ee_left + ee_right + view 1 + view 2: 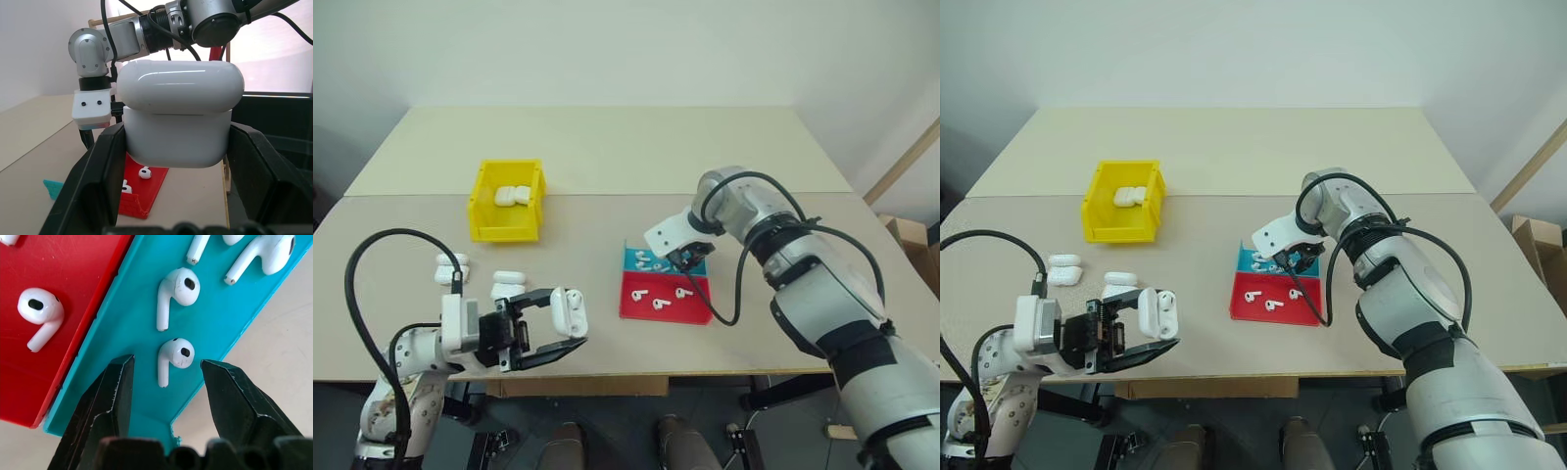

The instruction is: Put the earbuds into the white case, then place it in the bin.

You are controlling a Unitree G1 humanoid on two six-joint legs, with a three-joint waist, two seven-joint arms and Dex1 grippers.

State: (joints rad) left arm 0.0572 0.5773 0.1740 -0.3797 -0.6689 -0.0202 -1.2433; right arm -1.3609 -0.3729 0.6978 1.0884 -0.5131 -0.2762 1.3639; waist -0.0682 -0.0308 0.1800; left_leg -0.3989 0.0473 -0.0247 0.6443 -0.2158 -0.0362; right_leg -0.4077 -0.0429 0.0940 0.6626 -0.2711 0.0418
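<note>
The white case (571, 307) sits between the fingers of my left gripper (570, 319), which is shut on it near the table's front left edge; its lid looks hinged open. In the left wrist view the case (178, 112) is clamped by both black fingers (100, 166). My right gripper (166, 369) stands open, pointing down over the blue half of the tray (637, 262), with one of the earbuds (173, 356) lying between its fingertips, untouched. More earbuds (176, 291) lie beside it, and others (660, 304) on the red half. The yellow bin (504, 233) stands at the back left.
One white case lies inside the bin. Several more cases (450, 268) sit on the table between the bin and my left gripper. The red half of the tray (697, 311) lies close to the table's front edge.
</note>
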